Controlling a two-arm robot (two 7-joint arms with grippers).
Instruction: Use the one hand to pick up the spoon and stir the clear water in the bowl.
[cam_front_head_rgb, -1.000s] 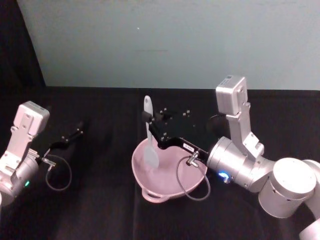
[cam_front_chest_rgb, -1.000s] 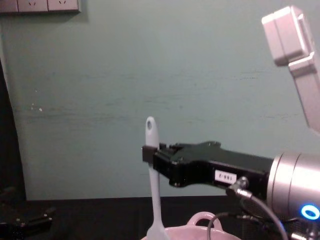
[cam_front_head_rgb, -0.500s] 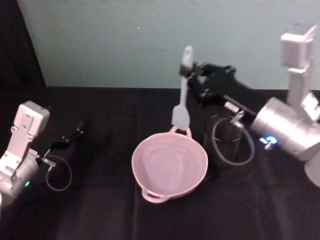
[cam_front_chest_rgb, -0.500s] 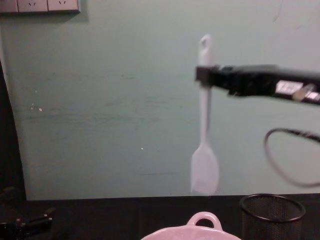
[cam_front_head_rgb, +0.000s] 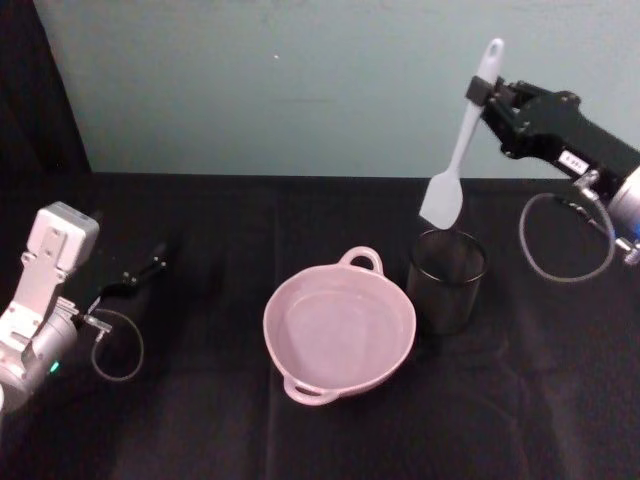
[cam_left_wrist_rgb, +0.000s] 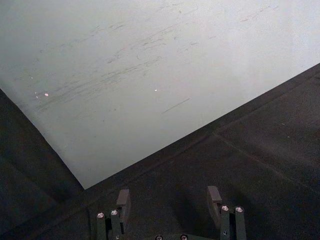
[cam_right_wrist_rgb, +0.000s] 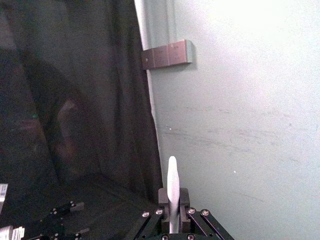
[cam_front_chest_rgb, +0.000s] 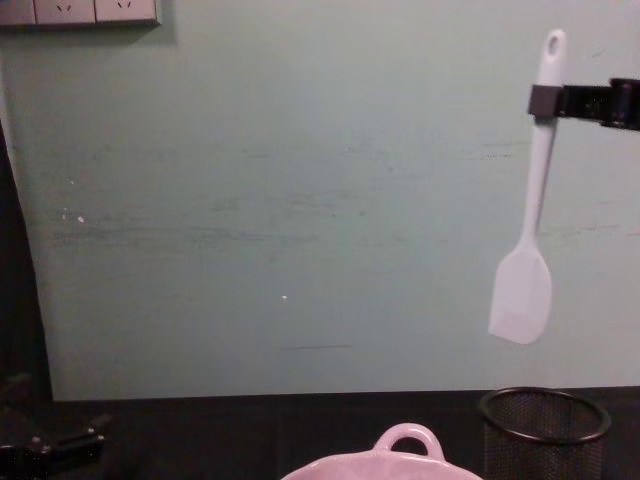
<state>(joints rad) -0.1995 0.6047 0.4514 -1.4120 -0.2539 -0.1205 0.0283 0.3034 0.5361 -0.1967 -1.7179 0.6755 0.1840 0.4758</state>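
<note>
My right gripper (cam_front_head_rgb: 482, 92) is shut on the upper handle of the white spoon (cam_front_head_rgb: 455, 160), which hangs blade-down high above the black wire-mesh cup (cam_front_head_rgb: 446, 280). In the chest view the spoon (cam_front_chest_rgb: 527, 240) hangs from that gripper (cam_front_chest_rgb: 543, 100) well above the cup (cam_front_chest_rgb: 544, 425). The right wrist view shows the handle end (cam_right_wrist_rgb: 173, 192) sticking up between the fingers. The pale pink bowl (cam_front_head_rgb: 300, 375) sits on the table left of the cup, its loop handle (cam_front_chest_rgb: 408, 438) toward the wall. My left gripper (cam_front_head_rgb: 150, 268) rests low at the left, and its fingers (cam_left_wrist_rgb: 215, 199) stand open.
A black cloth (cam_front_head_rgb: 200, 420) covers the table, with a pale green wall (cam_front_head_rgb: 300, 80) right behind it. A dark curtain (cam_front_head_rgb: 40, 90) hangs at the far left. A cable loop (cam_front_head_rgb: 560, 240) dangles under my right arm.
My right gripper has carried the spoon up out of the bowl and to the right, from over the bowl's far rim to above the mesh cup. The left arm has stayed still.
</note>
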